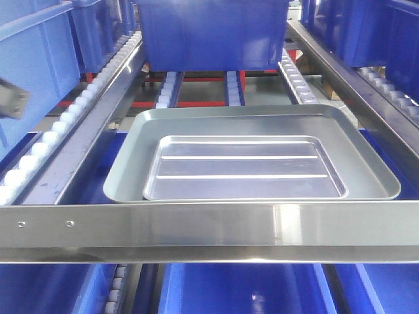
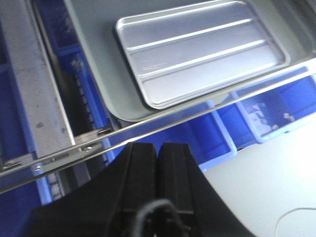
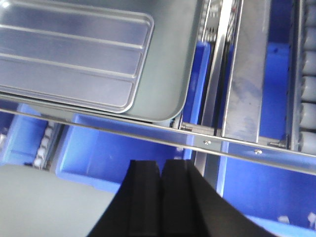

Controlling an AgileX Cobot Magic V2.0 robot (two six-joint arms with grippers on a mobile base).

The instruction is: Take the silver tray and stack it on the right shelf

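Note:
The silver tray (image 1: 245, 167), shiny with two long ribs, lies flat inside a larger dull grey tray (image 1: 127, 163) on the right shelf (image 1: 209, 226), just behind its broad steel front crossbar. In the left wrist view the silver tray (image 2: 202, 49) is ahead and to the right, beyond the crossbar (image 2: 163, 121). My left gripper (image 2: 159, 145) is shut and holds nothing, below and in front of the bar. In the right wrist view the silver tray (image 3: 69, 54) is up to the left. My right gripper (image 3: 160, 163) is likewise shut and empty, under the crossbar (image 3: 148, 133). Only the left gripper shows in the front view, blurred at the left edge.
A large blue bin (image 1: 209, 33) stands on the shelf behind the trays. Rails of white rollers (image 1: 39, 150) run along the left side and further ones (image 1: 298, 82) at the right. Blue bins (image 1: 242, 288) sit on the level below. Grey floor (image 2: 266, 187) lies under the grippers.

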